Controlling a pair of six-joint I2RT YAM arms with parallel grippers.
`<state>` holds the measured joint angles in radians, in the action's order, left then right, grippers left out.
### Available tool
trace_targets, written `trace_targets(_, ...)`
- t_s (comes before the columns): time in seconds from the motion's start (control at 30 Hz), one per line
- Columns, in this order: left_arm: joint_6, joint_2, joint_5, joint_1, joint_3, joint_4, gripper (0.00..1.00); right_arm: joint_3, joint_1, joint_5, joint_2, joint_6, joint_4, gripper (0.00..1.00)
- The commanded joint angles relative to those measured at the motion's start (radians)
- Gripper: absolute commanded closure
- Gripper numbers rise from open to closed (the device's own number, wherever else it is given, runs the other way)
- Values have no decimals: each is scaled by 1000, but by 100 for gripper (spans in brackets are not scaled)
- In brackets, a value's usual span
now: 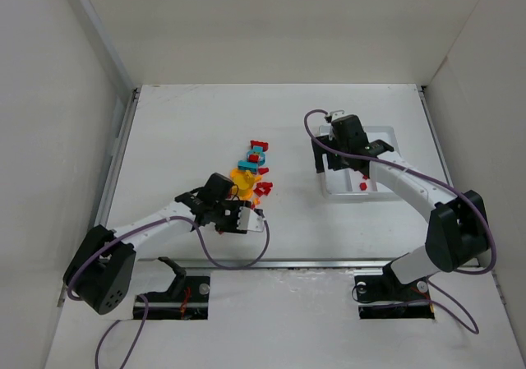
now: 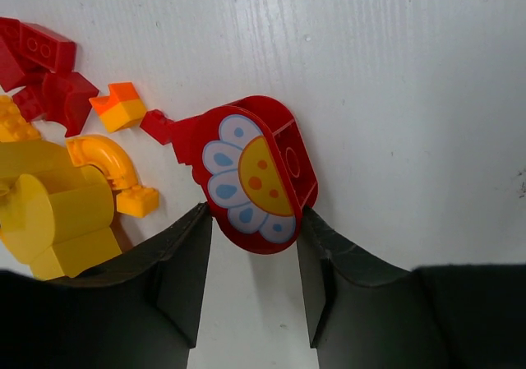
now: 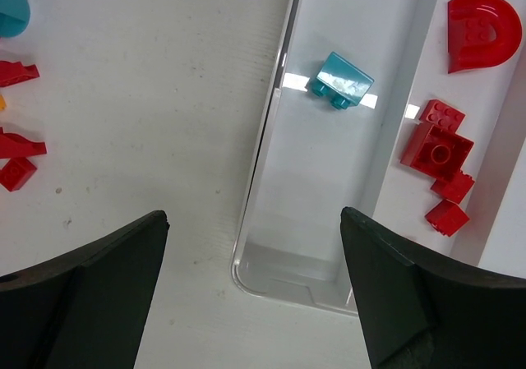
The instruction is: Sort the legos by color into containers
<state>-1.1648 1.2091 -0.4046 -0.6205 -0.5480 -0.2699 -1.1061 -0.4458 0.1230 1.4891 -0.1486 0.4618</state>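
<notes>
Left gripper (image 2: 251, 254) narrowed onto a red flower brick (image 2: 255, 176) on the table (image 2: 411, 98), a finger touching each side, at the near edge of the loose pile (image 1: 255, 168) of red, yellow, orange and teal legos. Farther right, right gripper (image 3: 255, 214) spread wide, holding nothing, over one end of the tray (image 3: 267, 151). One teal brick (image 3: 339, 80) lies in one compartment, red bricks (image 3: 437, 149) in the next.

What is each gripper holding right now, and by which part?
The left gripper brackets the red flower brick at its two side edges, apparently touching; whether it is gripped cannot be told. The right gripper is open, holding nothing.
</notes>
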Motion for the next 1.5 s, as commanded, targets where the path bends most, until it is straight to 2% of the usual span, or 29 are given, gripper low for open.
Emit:
trace_targets(0.0, 1, -2, -56, -2, 11, 3, 64, 9, -4, -5, -21, 12, -40, 9)
trace_targets(0.07, -9, -2, -82, -2, 11, -6, 66, 9, -4, -5, -21, 12, -40, 9)
trace_targets(0.17, -18, -2, -91, -11, 11, -15, 38, 9, -4, -5, -21, 12, -40, 9)
trace_targets(0.23, -18, -2, -91, -12, 11, -15, 26, 9, -4, -5, -21, 12, -40, 9)
trace_targets(0.4, -9, 21, -112, -31, 11, -15, 23, 0, -4, -5, -12, 12, -40, 9)
trace_targets(0.47, 10, 30, -112, -31, 11, 9, 27, 0, -4, -5, -12, 12, -40, 9)
trace_targets(0.6, 1, 40, -103, -31, 22, 29, 41, 0, -4, 4, -12, 12, -40, 9)
trace_targets(0.63, 1, 40, -93, -31, 22, 38, 51, 0, -4, 4, -12, 12, -40, 9)
trace_targets(0.77, 11, 40, -92, -31, 31, 38, 72, 0, -4, 4, -12, 21, -31, 9)
trace_targets(0.9, 46, 29, -83, -31, 22, 29, 100, -9, -4, 4, -12, 21, -22, 9)
trace_targets(1.0, 109, -8, -71, -31, -7, 6, 100, -21, -13, -17, -39, 32, 0, 9)
trace_targets(1.1, 195, -72, -48, -31, -59, 20, 100, -66, -22, -109, -96, 43, 12, 9)
trace_targets(1.17, 269, -168, -48, -31, -81, 63, 100, -102, -22, -251, -128, 43, 21, 9)
trace_targets(1.23, 321, -247, -10, -31, -81, 222, 100, -127, -22, -377, -150, 14, -5, 9)
trace_targets(1.27, 348, -284, 9, -31, -51, 298, 100, -138, -31, -517, -159, 0, -38, 9)
trace_targets(1.3, 381, -337, 30, -31, -35, 446, 100, -162, -31, -575, -159, -15, -55, 9)
trace_targets(1.33, 381, -350, 68, -31, -26, 502, 100, -175, -47, -620, -159, -50, -73, 9)
trace_targets(1.47, 428, -295, 160, -41, -87, 567, 100, -184, -96, -759, -148, -172, -222, 9)
